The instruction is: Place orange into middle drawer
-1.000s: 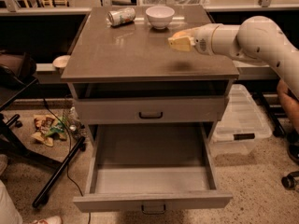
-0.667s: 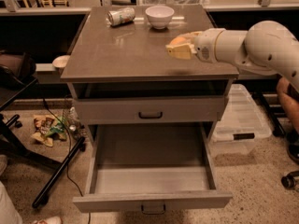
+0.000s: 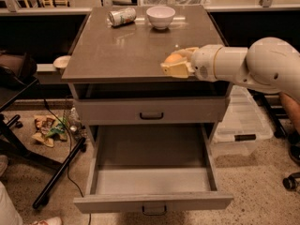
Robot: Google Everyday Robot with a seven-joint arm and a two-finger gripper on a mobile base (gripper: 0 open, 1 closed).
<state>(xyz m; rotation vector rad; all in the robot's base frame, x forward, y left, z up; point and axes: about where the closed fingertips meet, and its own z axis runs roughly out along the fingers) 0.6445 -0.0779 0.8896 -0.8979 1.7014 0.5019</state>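
Note:
The orange (image 3: 172, 58) is small, round and orange, held between my gripper's pale fingers above the front right part of the cabinet top. My gripper (image 3: 177, 63) is shut on the orange; the white arm reaches in from the right. The middle drawer (image 3: 152, 178) is pulled out below, wide and shallow with a flat grey inside and a dark handle (image 3: 154, 211) on its front. The gripper is above and behind the drawer's opening.
A white bowl (image 3: 161, 17) and a silver-green can (image 3: 122, 16) lying on its side sit at the back of the cabinet top (image 3: 117, 50). The upper drawer front (image 3: 151, 110) is shut. A clear plastic bin (image 3: 241, 121) stands at the right, a dark stand leg (image 3: 58, 174) at the left.
My gripper has moved with the orange toward the front edge of the cabinet top and a little left. The drawer has not moved.

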